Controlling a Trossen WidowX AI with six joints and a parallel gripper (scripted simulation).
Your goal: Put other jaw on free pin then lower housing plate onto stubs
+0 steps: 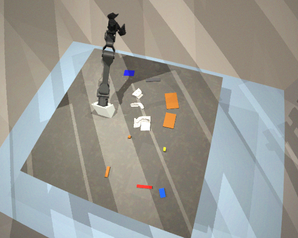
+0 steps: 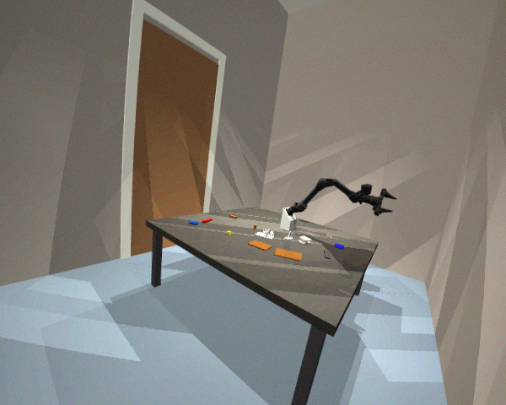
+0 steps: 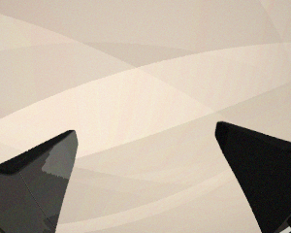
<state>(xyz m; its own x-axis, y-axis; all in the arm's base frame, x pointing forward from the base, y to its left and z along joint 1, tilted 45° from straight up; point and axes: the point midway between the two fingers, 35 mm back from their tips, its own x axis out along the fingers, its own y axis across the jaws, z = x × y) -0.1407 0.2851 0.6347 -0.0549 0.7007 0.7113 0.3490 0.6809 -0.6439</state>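
Note:
My gripper [image 1: 120, 19] [image 2: 393, 205] [image 3: 148, 133] is open and empty, high above and beyond the table's far edge, away from all white parts. The white base assembly [image 1: 145, 126] [image 2: 264, 234] stands on the table, with a curved white jaw [image 1: 137, 122] at its left side in the top view. A separate curved white part [image 1: 135, 104] [image 2: 287, 238], seemingly the loose jaw, lies apart from the base. Another white part [image 1: 137, 92] [image 2: 304, 240], seemingly the housing plate, lies farther off. The pins, stubs and teeth are too small to tell.
Two orange plates [image 1: 172, 100] [image 1: 169, 120] lie beside the white parts. A dark blue plate [image 1: 129, 73] and a grey bar [image 1: 153, 80] lie toward the far edge. A small orange block [image 1: 129, 137], yellow block [image 1: 164, 148], orange bar [image 1: 107, 171], red bar [image 1: 144, 186] and blue block [image 1: 162, 193] lie elsewhere.

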